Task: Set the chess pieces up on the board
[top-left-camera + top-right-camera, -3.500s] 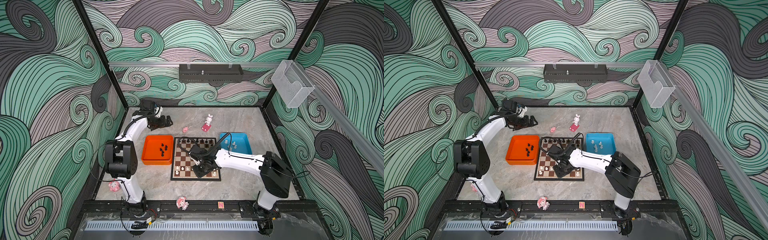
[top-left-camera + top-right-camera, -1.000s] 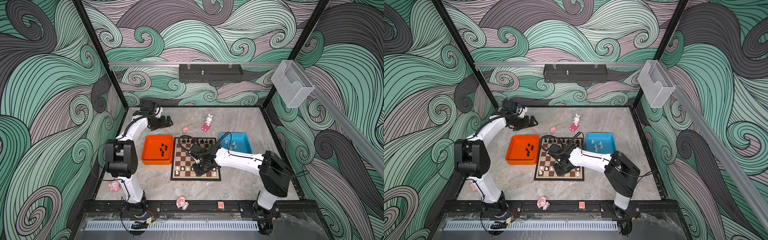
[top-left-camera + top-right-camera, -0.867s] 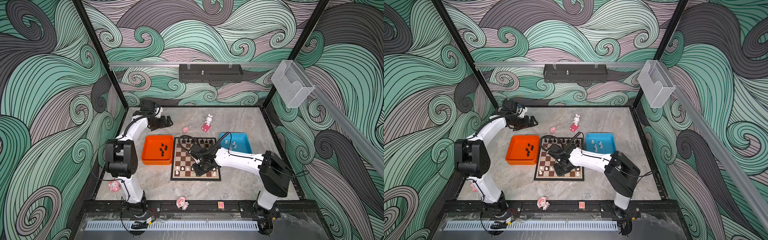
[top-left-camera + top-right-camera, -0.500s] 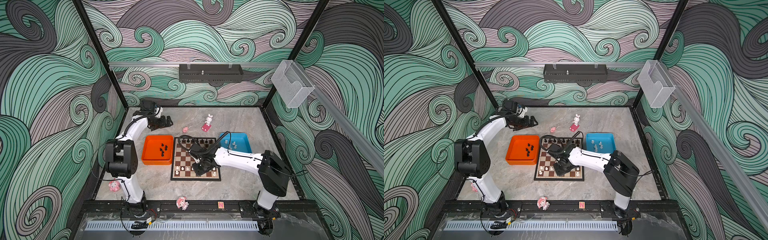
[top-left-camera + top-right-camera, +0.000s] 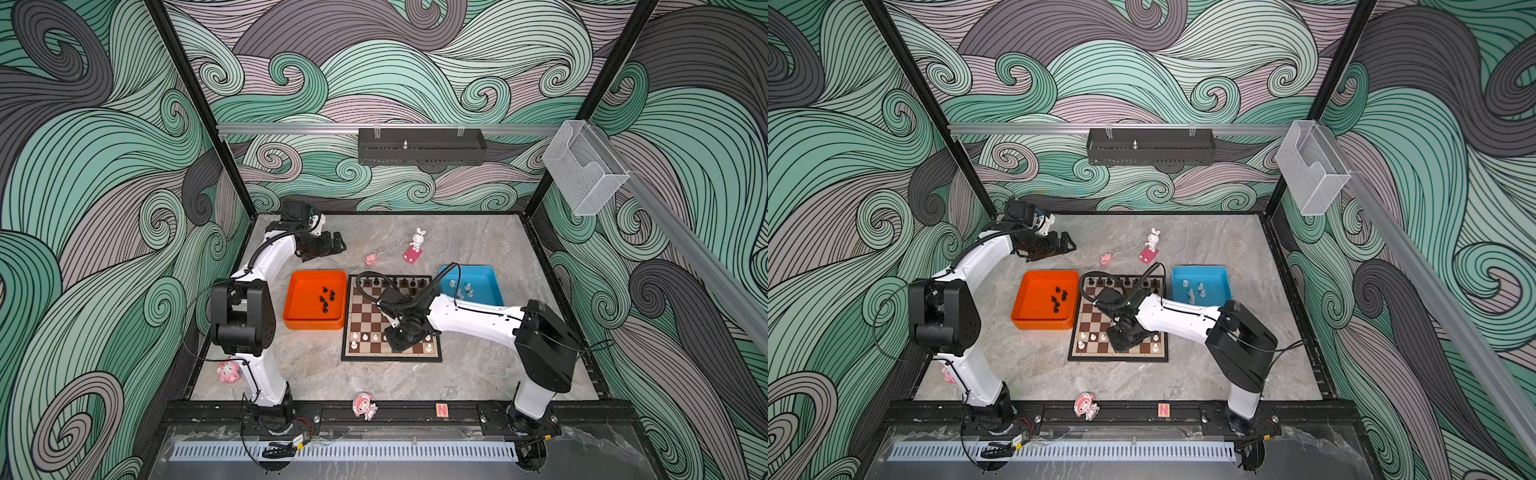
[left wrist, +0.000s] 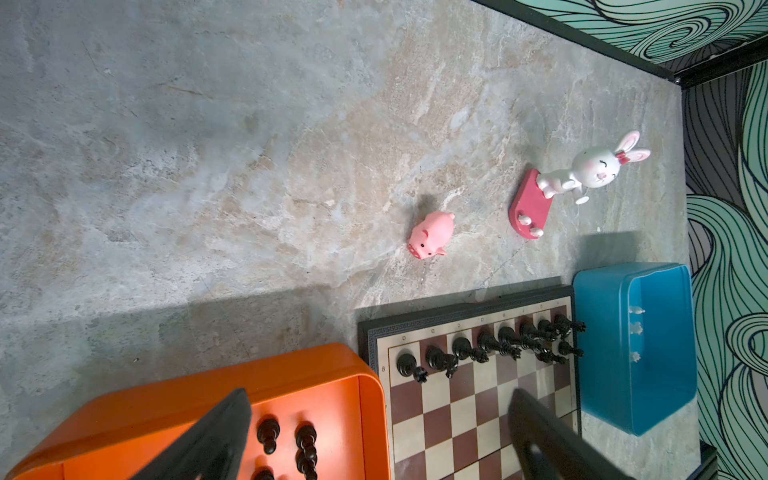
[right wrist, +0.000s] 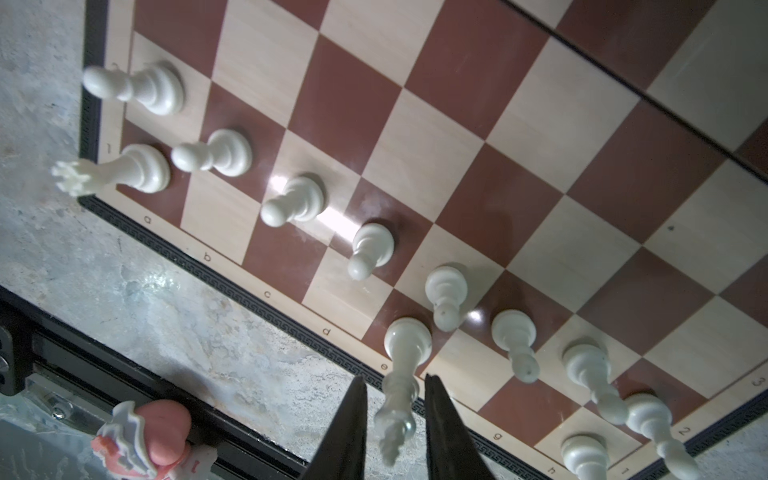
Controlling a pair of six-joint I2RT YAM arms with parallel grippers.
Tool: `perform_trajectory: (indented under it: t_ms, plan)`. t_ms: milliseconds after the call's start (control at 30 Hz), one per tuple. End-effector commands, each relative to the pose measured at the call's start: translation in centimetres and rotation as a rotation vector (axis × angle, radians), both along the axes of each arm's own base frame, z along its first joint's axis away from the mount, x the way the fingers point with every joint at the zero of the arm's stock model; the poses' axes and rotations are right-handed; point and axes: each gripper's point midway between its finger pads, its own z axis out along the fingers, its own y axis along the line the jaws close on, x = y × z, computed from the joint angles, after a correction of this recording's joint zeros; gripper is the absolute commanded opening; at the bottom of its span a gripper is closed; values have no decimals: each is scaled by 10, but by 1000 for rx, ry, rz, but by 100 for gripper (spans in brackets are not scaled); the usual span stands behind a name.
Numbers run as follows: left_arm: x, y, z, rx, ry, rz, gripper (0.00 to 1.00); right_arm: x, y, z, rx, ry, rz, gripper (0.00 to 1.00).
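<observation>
— Over the 6 o'clock edge of the board (image 5: pixel 390 356), the right gripper (image 5: pixel 397 345) is hanging low, but both top views are hiding what is between its fingers. Is the right wrist view showing more?

— Yes. There the fingers (image 7: pixel 345 432) are standing narrowly apart, one on each side of a tall white piece (image 7: pixel 405 345). This piece is standing upright on the rim row, beside the letter e. A thin gap is showing on each side of it, so the fingers are not pressing it.

— And the other chess pieces (image 5: pixel 365 336)?

— More white pieces (image 7: pixel 299 199) are standing on the two rows nearest this same edge. Black pieces (image 6: pixel 490 345) are lining the 12 o'clock edge; the left wrist view is showing them most clearly. More black pieces (image 5: pixel 326 297) are lying in the orange tray (image 5: pixel 311 324), at 9 o'clock from the board. Some white pieces (image 5: pixel 467 287) are sitting in the blue tray (image 5: pixel 478 269), at 2 o'clock.

— What is the left gripper (image 5: pixel 338 245) doing?

— It is hovering over the table (image 5: pixel 457 241), at 12 o'clock from the orange tray. The left wrist view is showing its fingers (image 6: pixel 220 432) spreading wide and holding nothing.
</observation>
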Motion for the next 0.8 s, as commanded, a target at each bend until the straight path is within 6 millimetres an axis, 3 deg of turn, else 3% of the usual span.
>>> perform_trajectory:
  t_ms: [0,267,467,600,767]
  plan:
    - [4,0,2,-17,6,5,99,0,-1,2,-6,13,-5,27]
    - [4,0,2,-15,8,6,99,4,1,25,20,-23,-10,35]
    - [3,1,3,-12,4,6,99,15,-5,56,63,-101,-40,58]
    - [3,3,4,-1,2,14,98,38,-14,86,110,-189,-74,74]
    - [2,7,4,18,2,24,99,90,-54,119,105,-333,-207,99]
